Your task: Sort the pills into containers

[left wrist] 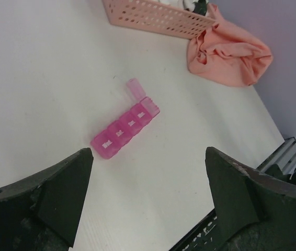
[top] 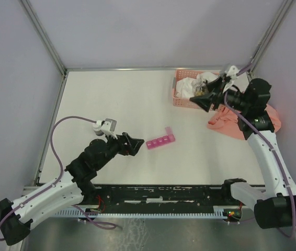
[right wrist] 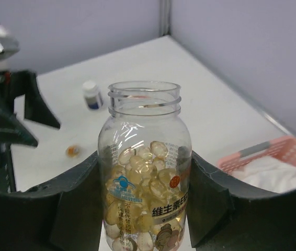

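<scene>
**A:** Two grippers to account for. How does the left gripper (top: 136,146) stand?

**B:** Wide open, with nothing between its fingers (left wrist: 59,193). It hangs over the white desk (top: 116,99), pointing toward the pill organizer (top: 161,140).

**A:** Where does the organizer lie relative to it?

**B:** Just ahead of the fingertips, apart from them and not touching. In the left wrist view the pink strip lies flat on the desk beyond the gap between the fingers, a little left of its middle, running diagonally away. The lid at the far end stands open; the other lids look shut.

**A:** And the right gripper (top: 201,102)?

**B:** Closed on a clear bottle (right wrist: 144,104) with no cap, held upright with a finger on each side. The bottle is partly filled with golden capsules (right wrist: 143,178). Seen from above, it is held in the air over the pink basket (top: 182,100) at the far right of the desk, well apart from the organizer.

**A:** Anything else?

**B:** An orange cloth (top: 222,124) lies bunched just beside the basket, under the right arm. One small amber bit (right wrist: 73,151) rests on the desk — too small to say what it is.
</scene>
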Motion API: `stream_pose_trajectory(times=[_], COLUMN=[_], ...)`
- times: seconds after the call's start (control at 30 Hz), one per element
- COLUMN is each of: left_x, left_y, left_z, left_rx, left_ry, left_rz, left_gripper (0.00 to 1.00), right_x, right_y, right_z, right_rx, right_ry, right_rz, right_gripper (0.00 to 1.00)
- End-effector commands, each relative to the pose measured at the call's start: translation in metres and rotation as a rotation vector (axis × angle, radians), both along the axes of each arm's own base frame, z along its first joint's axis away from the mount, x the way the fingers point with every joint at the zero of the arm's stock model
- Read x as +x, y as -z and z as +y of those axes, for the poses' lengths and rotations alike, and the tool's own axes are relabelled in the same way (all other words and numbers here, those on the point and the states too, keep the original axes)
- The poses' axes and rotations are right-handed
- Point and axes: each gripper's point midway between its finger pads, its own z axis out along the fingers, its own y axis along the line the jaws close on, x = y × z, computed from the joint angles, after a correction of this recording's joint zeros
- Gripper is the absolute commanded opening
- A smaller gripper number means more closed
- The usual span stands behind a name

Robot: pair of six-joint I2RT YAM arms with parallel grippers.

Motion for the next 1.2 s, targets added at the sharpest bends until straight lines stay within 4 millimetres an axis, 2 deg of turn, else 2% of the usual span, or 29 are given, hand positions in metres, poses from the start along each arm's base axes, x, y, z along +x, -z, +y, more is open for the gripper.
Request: stream_pose_trajectory(times=[0.0,0.07,0.13,0.17,0.2,0.27,0.3,0.33,0.37,0.4,0.43,0.47,0.5,0.53,0.57,0.63,0.67,0.7,0.77,0.8,0.83,0.9,0.93,1.0,1.03,1.07,1.1,1.13,1.17], left_x=[0.001,-0.001,-0.003,-0.005,-0.007,-0.010,-0.011,-0.011,-0.012,-0.012,-0.012,-0.012,-0.012,-0.012,-0.012,-0.012,-0.012,-0.012,-0.010,-0.009,-0.008,-0.008,-0.007,-0.004,-0.003,-0.002,-0.001,-0.001,0.000], left_y=[-0.051,-0.052,-0.051,-0.051,-0.050,-0.050,-0.051,-0.053,-0.054,-0.056,-0.057,-0.057,-0.060,-0.062,-0.062,-0.062,-0.061,-0.059,-0.056,-0.055,-0.055,-0.052,-0.048,-0.041,-0.038,-0.033,-0.029,-0.027,-0.022], left_z=[-0.015,-0.021,-0.026,-0.028,-0.030,-0.031,-0.032,-0.032,-0.032,-0.032,-0.032,-0.031,-0.031,-0.032,-0.033,-0.036,-0.037,-0.038,-0.038,-0.040,-0.042,-0.044,-0.044,-0.041,-0.039,-0.037,-0.035,-0.034,-0.031], left_rx=[-0.074,-0.104,-0.132,-0.147,-0.163,-0.187,-0.197,-0.203,-0.204,-0.201,-0.201,-0.204,-0.219,-0.233,-0.244,-0.244,-0.239,-0.232,-0.234,-0.238,-0.236,-0.211,-0.188,-0.147,-0.131,-0.117,-0.108,-0.105,-0.101], left_ry=[0.082,0.106,0.123,0.136,0.148,0.160,0.165,0.166,0.169,0.171,0.171,0.169,0.167,0.167,0.172,0.183,0.188,0.191,0.183,0.184,0.188,0.201,0.202,0.196,0.188,0.182,0.180,0.174,0.165], left_rz=[-0.160,-0.152,-0.146,-0.142,-0.136,-0.134,-0.135,-0.137,-0.140,-0.142,-0.146,-0.149,-0.160,-0.167,-0.169,-0.164,-0.161,-0.160,-0.162,-0.161,-0.162,-0.165,-0.169,-0.194,-0.209,-0.223,-0.239,-0.259,-0.271], left_gripper=[0.94,0.94,0.94,0.93,0.93,0.93,0.93,0.93,0.93,0.93,0.93,0.93,0.93,0.93,0.93,0.93,0.93,0.93,0.93,0.93,0.93,0.93,0.93,0.93,0.93,0.93,0.93,0.93,0.93], right_x=[0.014,-0.038,-0.089,-0.091,-0.080,-0.038,-0.039,-0.065,-0.107,-0.133,-0.130,-0.110,-0.072,-0.054,-0.069,-0.140,-0.147,-0.117,-0.040,-0.033,-0.050,-0.104,-0.092,-0.015,0.002,0.009,0.000,0.000,-0.006], right_y=[-0.124,-0.145,-0.149,-0.149,-0.152,-0.162,-0.171,-0.185,-0.197,-0.201,-0.204,-0.208,-0.205,-0.205,-0.214,-0.221,-0.220,-0.214,-0.189,-0.188,-0.190,-0.172,-0.159,-0.113,-0.096,-0.092,-0.104,-0.093,-0.089], right_z=[-0.017,0.013,0.034,0.032,0.027,0.004,0.004,0.012,0.018,0.017,0.013,0.007,-0.004,-0.011,-0.009,0.002,0.001,-0.002,-0.016,-0.015,-0.002,0.021,0.020,-0.014,-0.026,-0.038,-0.038,-0.034,-0.030], right_rx=[0.370,0.448,0.438,0.431,0.433,0.507,0.602,0.691,0.729,0.710,0.684,0.654,0.656,0.708,0.792,0.795,0.757,0.716,0.631,0.648,0.686,0.641,0.588,0.466,0.465,0.513,0.573,0.603,0.606], right_ry=[0.062,-0.158,-0.291,-0.251,-0.179,0.011,-0.042,-0.194,-0.357,-0.408,-0.333,-0.206,-0.054,-0.010,-0.118,-0.414,-0.373,-0.208,0.083,0.062,-0.083,-0.350,-0.269,0.149,0.206,0.177,0.067,-0.015,-0.097], right_rz=[-0.071,-0.099,-0.176,-0.195,-0.188,-0.123,-0.082,-0.080,-0.140,-0.236,-0.264,-0.282,-0.213,-0.145,-0.134,-0.250,-0.297,-0.253,-0.102,-0.091,-0.092,-0.183,-0.243,-0.105,-0.035,0.012,-0.042,0.039,0.003], right_gripper=[0.05,0.06,0.07,0.08,0.08,0.07,0.07,0.08,0.08,0.07,0.05,0.04,0.02,0.02,0.03,0.04,0.02,0.02,0.02,0.02,0.02,0.02,0.02,0.02,0.02,0.03,0.04,0.04,0.03])
